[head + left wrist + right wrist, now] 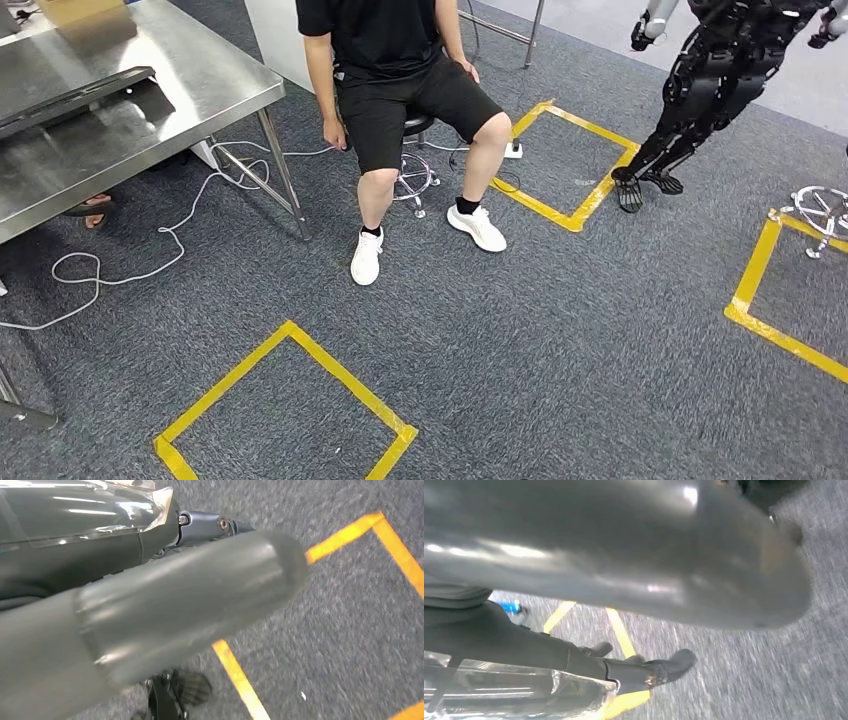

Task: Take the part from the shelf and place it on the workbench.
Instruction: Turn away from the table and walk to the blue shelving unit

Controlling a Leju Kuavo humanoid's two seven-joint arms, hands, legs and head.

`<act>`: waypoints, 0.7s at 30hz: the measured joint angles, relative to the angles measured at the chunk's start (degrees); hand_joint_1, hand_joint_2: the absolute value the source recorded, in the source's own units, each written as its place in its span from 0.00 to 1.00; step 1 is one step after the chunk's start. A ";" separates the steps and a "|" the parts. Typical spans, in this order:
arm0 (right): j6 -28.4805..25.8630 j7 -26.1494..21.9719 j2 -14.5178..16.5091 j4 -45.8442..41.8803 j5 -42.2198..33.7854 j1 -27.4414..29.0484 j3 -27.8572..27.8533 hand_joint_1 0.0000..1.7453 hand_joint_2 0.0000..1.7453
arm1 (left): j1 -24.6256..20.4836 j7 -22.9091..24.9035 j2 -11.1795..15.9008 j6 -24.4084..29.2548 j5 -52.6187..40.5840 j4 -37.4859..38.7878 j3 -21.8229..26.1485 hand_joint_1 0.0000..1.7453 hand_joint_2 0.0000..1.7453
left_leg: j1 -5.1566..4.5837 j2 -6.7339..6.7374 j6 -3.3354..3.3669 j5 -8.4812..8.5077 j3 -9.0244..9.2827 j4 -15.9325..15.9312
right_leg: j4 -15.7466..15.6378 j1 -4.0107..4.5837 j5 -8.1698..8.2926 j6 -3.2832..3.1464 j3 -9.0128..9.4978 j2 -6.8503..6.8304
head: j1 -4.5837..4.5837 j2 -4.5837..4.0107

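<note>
Grey carpet (520, 350) marked with yellow tape squares (285, 400); a steel workbench (150, 120) stands left, a person (400, 90) sits on a stool, and another robot (710, 80) is right. The left wrist view shows the left hand's (165, 615) thumb over carpet, the right wrist view the right hand (634, 555) likewise; with both arms apparently hanging, I cannot tell either grasp, nor where the part is.

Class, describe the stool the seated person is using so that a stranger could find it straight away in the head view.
Start at the steel workbench on the left, then move right to the person in black. The stool is under that person, between the legs: a dark seat on a chrome post with a ring and splayed feet. The other chrome base at the right edge has nobody on it.
</note>
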 joint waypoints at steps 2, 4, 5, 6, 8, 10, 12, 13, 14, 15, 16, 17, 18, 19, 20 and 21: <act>0.25 0.38 -0.08 0.03 -0.71 0.21 0.01 0.00 0.00 | -0.12 0.17 -0.32 0.66 -1.70 0.00 -0.59 0.00 0.00 | 0.07 1.32 0.60 0.60 0.56 -1.15 | 0.37 -0.14 -0.10 0.64 -0.62 -0.51 | 0.01 0.00; 0.49 1.58 -0.18 0.05 -1.37 0.10 -0.02 0.00 0.00 | -0.27 0.16 -0.70 0.91 -3.28 0.00 -1.47 0.00 0.00 | 0.32 2.89 1.05 1.21 1.23 -2.46 | 4.07 -0.18 -1.99 0.83 -2.65 -3.46 | 0.22 0.00; 0.67 2.38 -0.20 0.05 -1.56 -0.03 -0.05 0.00 0.00 | -0.39 0.07 -0.85 0.94 -3.83 0.00 -1.91 0.00 0.00 | 0.25 3.71 1.12 1.28 1.39 -2.70 | 7.44 -0.44 -3.52 0.91 -4.51 -5.00 | 0.31 0.00; 0.94 3.21 -0.20 0.05 -1.62 -0.16 -0.10 0.00 0.00 | -0.59 -0.03 -1.04 0.93 -4.27 0.00 -2.34 0.00 0.00 | 0.26 4.55 1.15 1.28 1.40 -2.73 | 11.11 -0.72 -4.98 1.09 -6.54 -5.74 | 0.39 0.00; 1.50 4.55 -0.21 0.05 -1.37 -0.15 -0.18 0.00 0.00 | -1.38 -0.10 -1.49 1.02 -4.75 0.00 -3.08 0.00 0.00 | 0.39 6.04 0.96 1.17 1.43 -2.70 | 15.22 -1.55 -5.90 2.10 -8.83 -6.39 | 0.40 0.00; 2.25 5.16 -0.34 0.05 -1.81 -0.28 -0.30 0.00 0.00 | -2.49 0.52 -2.00 0.99 -5.80 0.00 -3.78 0.00 0.00 | 0.81 7.31 0.37 0.91 1.68 -2.56 | 10.91 -2.52 -3.48 3.93 -6.64 -7.32 | 0.41 0.00; 3.89 7.07 -0.90 0.04 -3.66 -2.54 -1.07 0.00 0.00 | -3.81 2.85 -2.37 0.78 -8.19 -0.07 -5.15 0.00 0.00 | 0.89 8.74 -0.78 0.39 1.71 -2.08 | 3.36 -3.04 -0.23 5.37 -2.84 -9.94 | 0.66 0.00; 4.92 8.72 -1.36 0.02 -4.43 -4.71 -1.57 0.00 0.00 | -4.57 4.17 -2.50 0.71 -9.30 -0.11 -6.04 0.00 0.00 | 0.76 9.49 -1.39 0.10 1.61 -1.85 | 1.32 -2.98 0.76 5.30 -1.98 -10.77 | 0.68 0.00; 5.86 10.65 -1.96 -0.01 -4.74 -7.03 -2.02 0.00 0.00 | -5.44 5.07 -2.65 0.77 -9.89 -0.15 -6.87 0.00 0.00 | 0.54 10.25 -1.91 -0.13 1.54 -1.72 | 0.65 -2.76 1.22 4.85 -1.90 -11.11 | 0.57 0.00; 6.46 12.16 -2.60 -0.05 -4.72 -9.21 -2.30 0.00 0.00 | -6.23 5.45 -2.85 0.78 -10.08 -0.15 -7.51 0.00 0.00 | 0.51 10.99 -2.32 -0.23 1.63 -1.78 | 0.86 -2.40 1.40 4.16 -2.28 -10.49 | 0.37 0.00; 6.80 13.11 -3.17 -0.08 -4.72 -10.95 -2.49 0.00 0.00 | -6.85 5.59 -3.08 0.74 -10.16 -0.15 -8.02 0.00 0.00 | 0.65 11.44 -2.65 -0.27 1.91 -1.92 | 0.89 -2.36 1.48 3.44 -2.52 -9.65 | 0.09 0.00; 6.92 13.65 -3.71 -0.12 -4.77 -12.19 -2.70 0.00 0.00 | -7.26 5.59 -3.29 0.66 -10.17 -0.15 -8.44 0.00 0.00 | 0.91 10.84 -2.89 -0.66 2.01 -1.69 | 0.84 -2.47 1.55 2.95 -2.53 -8.97 | -0.13 0.00; 6.88 13.80 -4.06 -0.15 -4.87 -13.10 -2.92 0.00 0.00 | -7.36 5.57 -3.42 0.46 -10.26 -0.15 -8.81 0.00 0.00 | 1.12 9.47 -2.99 -1.64 1.69 -0.62 | 0.78 -2.57 1.65 2.47 -2.46 -8.38 | -0.21 0.00; 6.75 13.63 -4.30 -0.17 -5.03 -13.62 -3.18 0.00 0.00 | -7.27 5.60 -3.50 0.21 -10.48 -0.14 -9.20 0.00 0.00 | 1.20 7.57 -2.92 -3.35 0.63 1.79 | 0.71 -2.62 1.73 1.91 -2.31 -7.82 | -0.30 0.00; 6.59 13.27 -4.37 -0.19 -5.26 -13.77 -3.47 0.00 0.00 | -7.12 5.77 -3.50 -0.06 -10.81 -0.14 -9.56 0.00 0.00 | 1.11 5.57 -2.70 -5.62 -1.22 5.64 | 0.70 -2.47 1.74 1.42 -2.28 -7.27 | -0.41 0.00; 6.44 12.81 -4.38 -0.19 -5.54 -13.69 -3.75 0.00 0.00 | -6.97 6.07 -3.50 -0.32 -11.26 -0.13 -9.93 0.00 0.00 | 0.91 4.42 -2.40 -7.73 -3.46 10.02 | 0.71 -2.07 1.72 1.00 -2.29 -6.70 | -0.43 0.00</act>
